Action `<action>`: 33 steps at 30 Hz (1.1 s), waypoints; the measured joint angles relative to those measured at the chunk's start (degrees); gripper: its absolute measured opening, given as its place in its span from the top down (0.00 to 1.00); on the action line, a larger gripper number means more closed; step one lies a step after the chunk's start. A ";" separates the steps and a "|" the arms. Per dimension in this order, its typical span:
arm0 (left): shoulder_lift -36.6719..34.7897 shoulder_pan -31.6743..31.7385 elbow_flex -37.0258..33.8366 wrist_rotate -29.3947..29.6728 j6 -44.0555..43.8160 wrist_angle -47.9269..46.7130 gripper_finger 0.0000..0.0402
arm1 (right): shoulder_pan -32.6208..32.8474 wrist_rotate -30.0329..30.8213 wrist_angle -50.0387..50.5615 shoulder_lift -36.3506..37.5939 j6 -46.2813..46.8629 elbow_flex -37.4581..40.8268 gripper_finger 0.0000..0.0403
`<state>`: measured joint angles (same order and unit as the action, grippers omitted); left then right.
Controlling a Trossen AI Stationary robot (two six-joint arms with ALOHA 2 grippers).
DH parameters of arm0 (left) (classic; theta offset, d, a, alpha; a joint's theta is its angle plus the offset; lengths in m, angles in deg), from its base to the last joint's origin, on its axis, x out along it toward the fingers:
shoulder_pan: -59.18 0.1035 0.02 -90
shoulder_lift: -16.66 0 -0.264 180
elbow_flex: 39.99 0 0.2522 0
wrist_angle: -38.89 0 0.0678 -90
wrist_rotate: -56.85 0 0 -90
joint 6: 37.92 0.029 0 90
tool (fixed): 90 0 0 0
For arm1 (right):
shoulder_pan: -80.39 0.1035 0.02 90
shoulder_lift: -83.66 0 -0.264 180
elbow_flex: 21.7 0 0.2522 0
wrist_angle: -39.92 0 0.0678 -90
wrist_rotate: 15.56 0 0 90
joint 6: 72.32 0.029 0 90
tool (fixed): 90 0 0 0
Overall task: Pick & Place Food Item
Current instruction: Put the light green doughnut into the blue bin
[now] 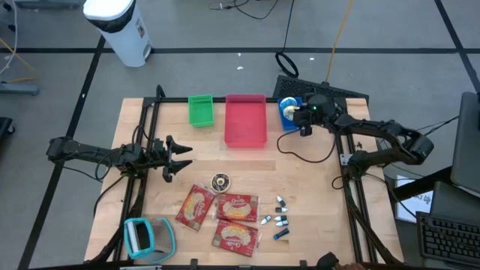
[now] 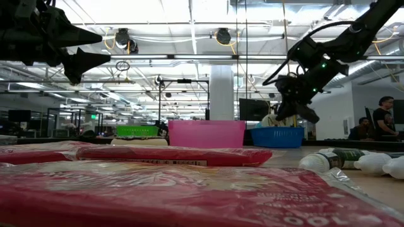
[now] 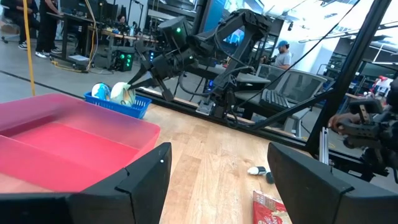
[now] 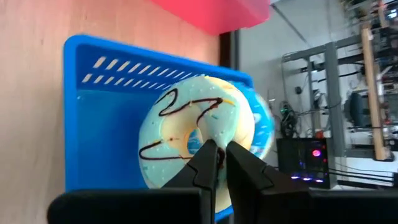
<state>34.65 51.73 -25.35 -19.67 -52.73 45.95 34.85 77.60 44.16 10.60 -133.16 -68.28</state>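
Note:
A pale iced donut point(image 4: 186, 127) with dark drizzle stands on edge over the blue basket point(image 4: 102, 124) at the table's far right. My right gripper point(image 4: 217, 155) is shut on it. From above, donut point(image 1: 287, 110), basket point(image 1: 289, 114) and right gripper point(image 1: 298, 115) sit close together. Whether the donut touches the basket floor, I cannot tell. My left gripper point(image 1: 180, 156) waits open at the table's left, level, with nothing between its fingers point(image 3: 140, 180). My right gripper pinches the donut's ring just beside the hole point(image 4: 198, 144) between its two fingers. They come slanting down from the table's right side. The donut stands upright, its iced face toward the wrist camera, over the basket.
A pink bin point(image 1: 246, 118) and a green basket point(image 1: 200, 109) stand left of the blue basket along the far edge. Red food packets point(image 1: 196, 206) point(image 1: 238, 208) point(image 1: 235, 236), a dark-iced donut point(image 1: 220, 181), small bottles point(image 1: 280, 217) and a teal dispenser point(image 1: 146, 236) lie near the front.

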 joint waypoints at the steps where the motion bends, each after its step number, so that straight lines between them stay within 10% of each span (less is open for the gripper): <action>1: 0.01 0.02 -0.01 0.00 0.00 0.00 0.33 | -0.13 0.00 -0.49 -1.01 0.00 0.00 0.96; 21: 0.01 0.02 0.00 0.00 0.00 0.02 0.33 | -0.94 7.43 -15.95 -8.74 -1.81 -0.02 0.96; 33: 0.01 0.02 -0.02 0.00 0.00 0.02 0.33 | -3.23 7.32 -14.95 -8.72 2.25 -0.02 0.73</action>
<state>34.66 51.75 -25.37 -19.67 -52.73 45.97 31.62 84.92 29.21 1.88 -130.91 -68.30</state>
